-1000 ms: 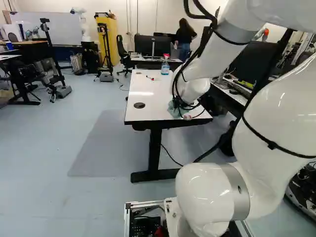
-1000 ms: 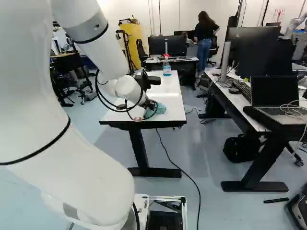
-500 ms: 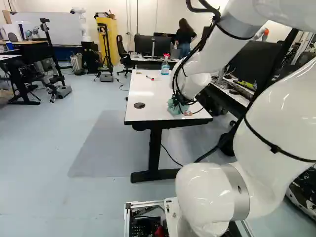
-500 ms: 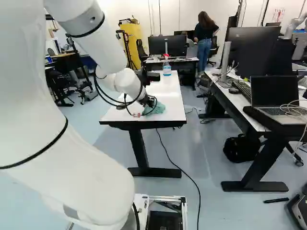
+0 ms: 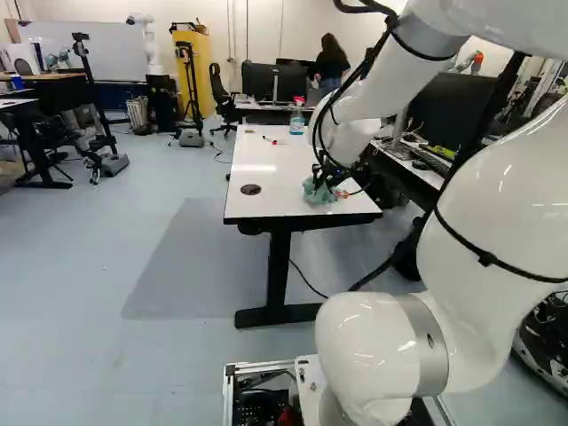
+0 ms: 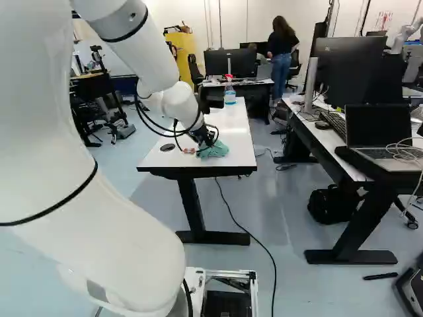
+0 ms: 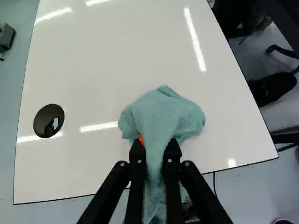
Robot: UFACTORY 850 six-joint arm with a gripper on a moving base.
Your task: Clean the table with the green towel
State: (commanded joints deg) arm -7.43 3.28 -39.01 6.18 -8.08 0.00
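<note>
So the left and right base views both look from the base, behind the arm (image 5: 373,346), one on each side of it, facing ahead and a bit down past it. Both catch the whole run of the table (image 6: 231,125) from well back, right up to the spray bottle (image 6: 229,94) near its far end. The wrist view's way closer, looking down at the table along the gripper (image 6: 205,135), and shares its near edge and the dark disc (image 7: 48,120) with both base views.
</note>
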